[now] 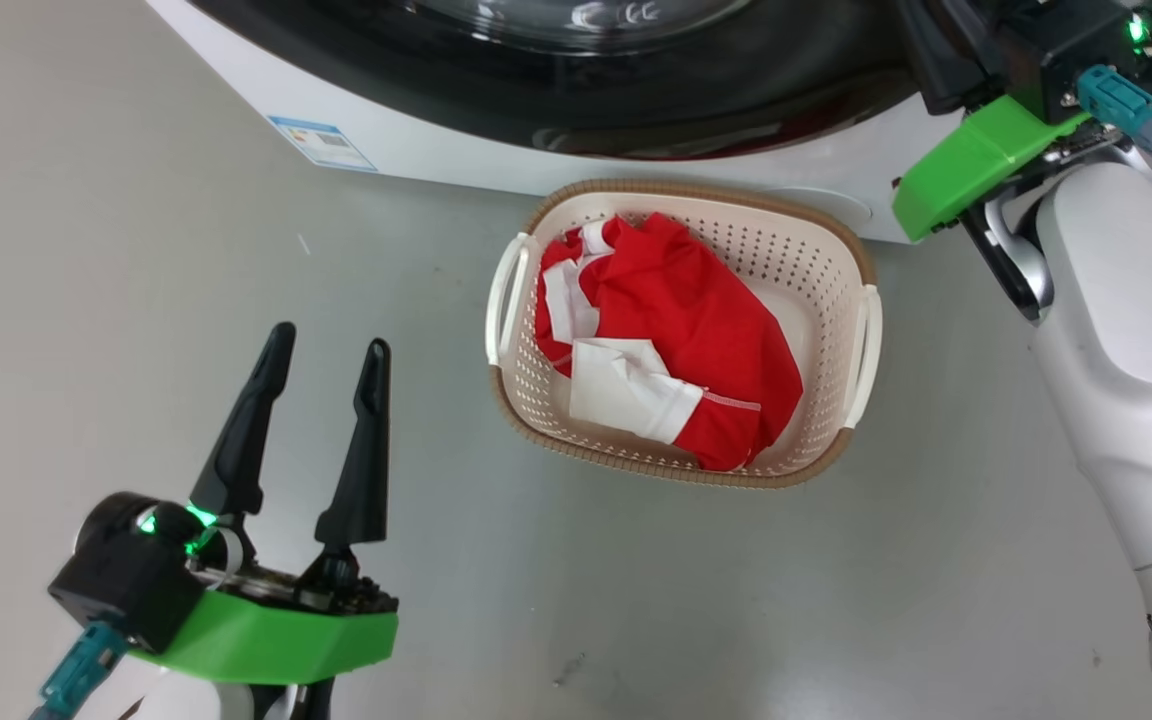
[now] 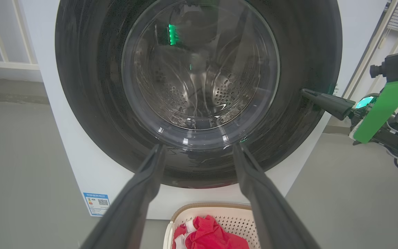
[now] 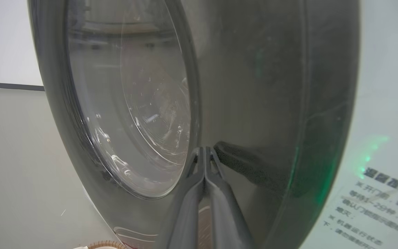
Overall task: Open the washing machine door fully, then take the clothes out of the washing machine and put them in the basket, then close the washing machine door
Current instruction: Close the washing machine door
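Door (image 2: pixel 200 69) looks shut or very nearly, lying flat against the white washing machine (image 1: pixel 416 150), with the clothes (image 1: pixel 686 320) heaped red in the basket (image 1: pixel 841 250) on the floor just in front. Right claw (image 3: pixel 204 150), fingers pressed together on nothing, has its tips on the black rim between the glass and the right-hand edge, pointing straight in. Any last push looks like its job: left claw (image 1: pixel 331 345) hangs spread and empty, well above the floor left of the basket, well back
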